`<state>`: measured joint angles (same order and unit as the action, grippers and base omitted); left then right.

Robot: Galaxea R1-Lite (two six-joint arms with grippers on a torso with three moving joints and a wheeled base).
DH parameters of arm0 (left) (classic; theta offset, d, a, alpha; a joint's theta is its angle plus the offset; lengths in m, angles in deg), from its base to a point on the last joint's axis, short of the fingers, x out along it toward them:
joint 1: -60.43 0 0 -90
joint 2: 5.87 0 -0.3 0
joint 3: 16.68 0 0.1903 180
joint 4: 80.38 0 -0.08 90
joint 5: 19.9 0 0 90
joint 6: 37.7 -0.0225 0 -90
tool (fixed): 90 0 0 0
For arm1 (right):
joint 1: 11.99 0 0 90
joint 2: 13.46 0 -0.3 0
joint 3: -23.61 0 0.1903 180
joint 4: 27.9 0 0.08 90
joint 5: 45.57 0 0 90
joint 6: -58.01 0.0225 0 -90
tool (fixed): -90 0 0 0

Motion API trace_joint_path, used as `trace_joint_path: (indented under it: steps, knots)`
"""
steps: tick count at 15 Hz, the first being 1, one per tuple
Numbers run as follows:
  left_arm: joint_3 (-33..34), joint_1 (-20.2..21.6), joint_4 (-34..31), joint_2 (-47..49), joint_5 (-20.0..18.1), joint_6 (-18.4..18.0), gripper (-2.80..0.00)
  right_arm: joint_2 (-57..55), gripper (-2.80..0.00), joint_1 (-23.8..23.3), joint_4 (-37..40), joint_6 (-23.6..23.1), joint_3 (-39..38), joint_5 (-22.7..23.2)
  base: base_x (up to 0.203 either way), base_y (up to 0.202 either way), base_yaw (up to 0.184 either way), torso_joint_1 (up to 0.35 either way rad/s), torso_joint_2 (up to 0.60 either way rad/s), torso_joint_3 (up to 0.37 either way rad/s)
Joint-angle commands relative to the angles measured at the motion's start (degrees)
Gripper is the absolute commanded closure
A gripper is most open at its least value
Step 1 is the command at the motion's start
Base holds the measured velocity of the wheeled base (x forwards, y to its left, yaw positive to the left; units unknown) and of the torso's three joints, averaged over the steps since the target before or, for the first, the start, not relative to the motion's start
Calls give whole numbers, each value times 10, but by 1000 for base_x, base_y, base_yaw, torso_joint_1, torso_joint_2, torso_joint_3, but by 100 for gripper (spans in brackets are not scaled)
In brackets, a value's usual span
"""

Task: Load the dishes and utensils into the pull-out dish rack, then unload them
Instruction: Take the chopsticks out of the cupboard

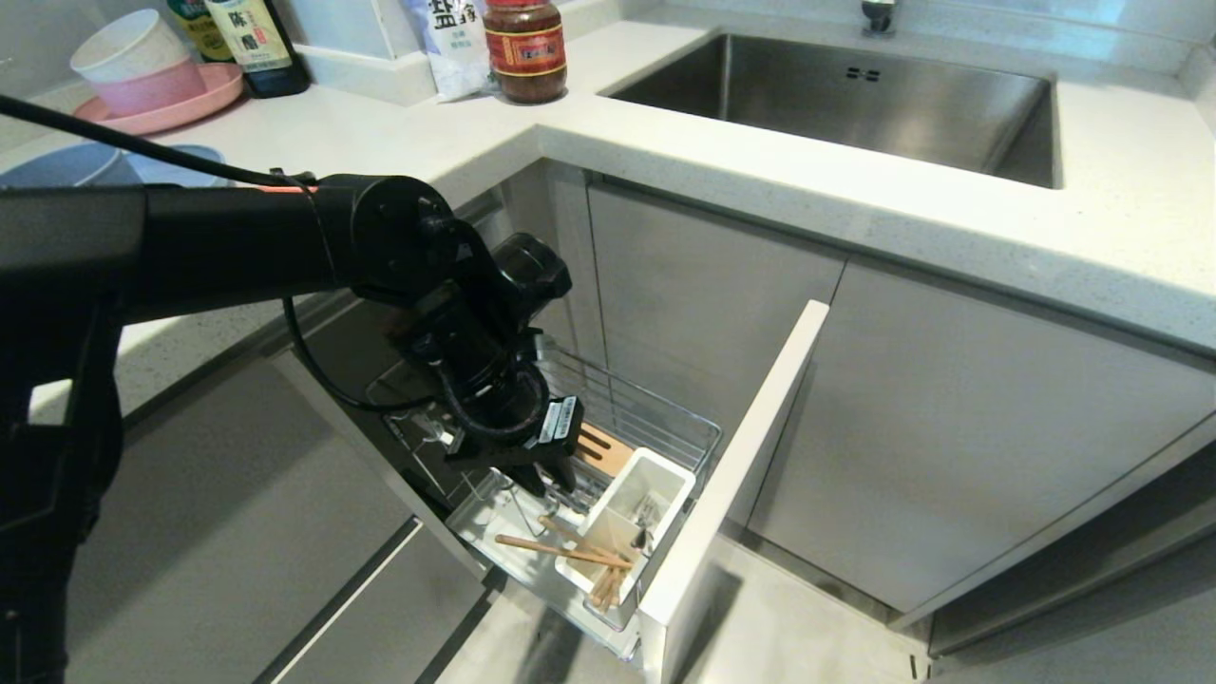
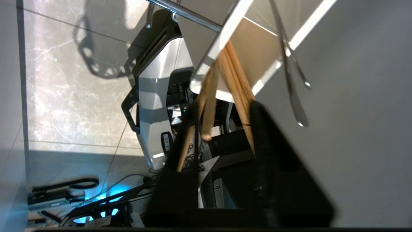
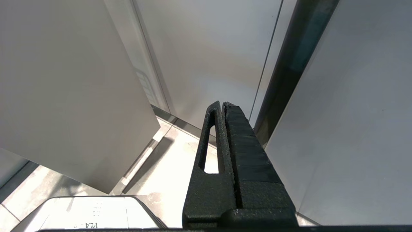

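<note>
While hanging low over the pull-out dish rack (image 1: pixel 632 404), left gripper (image 1: pixel 549 483) with fingers (image 2: pixel 262 129) spread, not pinching. Chopsticks (image 2: pixel 236 83) not in the gap: they lie below and beyond the fingertips, no clamp visible. Hard to say whether just let go or about to be taken.

To do this well either way: keep the wrist lined up with the sticks, since they splay apart at the ends. If taking them, gather the whole bundle before closing, then draw out along their lean without dragging the cup. If leaving them, back straight away without nudging a stick.

Further out, white utensil cup (image 1: pixel 655 475) against the pale front panel (image 1: pixel 750 446), holding the chopsticks tilted out over its rim towards the drip tray (image 1: pixel 489 522), plus two silver metal utensils (image 2: pixel 291 93), fork and spoon not told apart. Beside the cup, slotted wooden strip (image 1: pixel 606 448); no dish seen in the wires. Blue dishes (image 1: pixel 176 157) up on the counter, half hidden behind the arm.

Right gripper (image 3: pixel 223 106) parked by the cabinet fronts, fingers pressed together, holding nothing.
</note>
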<state>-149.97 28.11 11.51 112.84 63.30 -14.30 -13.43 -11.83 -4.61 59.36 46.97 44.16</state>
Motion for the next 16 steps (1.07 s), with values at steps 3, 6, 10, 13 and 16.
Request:
trace_joint_path:
  steps: [3,6,10,13,16]
  knots:
    - [-1,8,-4,25,-1,-5,-280,2,0,0,-1,0,-1,0,0,0,0,0,0,0]
    - [-1,13,-23,41,1,-30,-280,2,0,0,0,0,-1,0,0,0,0,0,0,0]
    - [-1,13,-39,70,3,-50,-280,2,0,0,0,0,-1,0,0,0,0,0,0,0]
    - [-1,13,-51,86,3,-63,-280,2,0,0,0,0,-1,0,0,0,0,0,0,0]
    - [-2,11,-50,104,-1,-64,-280,2,0,0,0,1,-1,0,0,0,0,0,0,0]
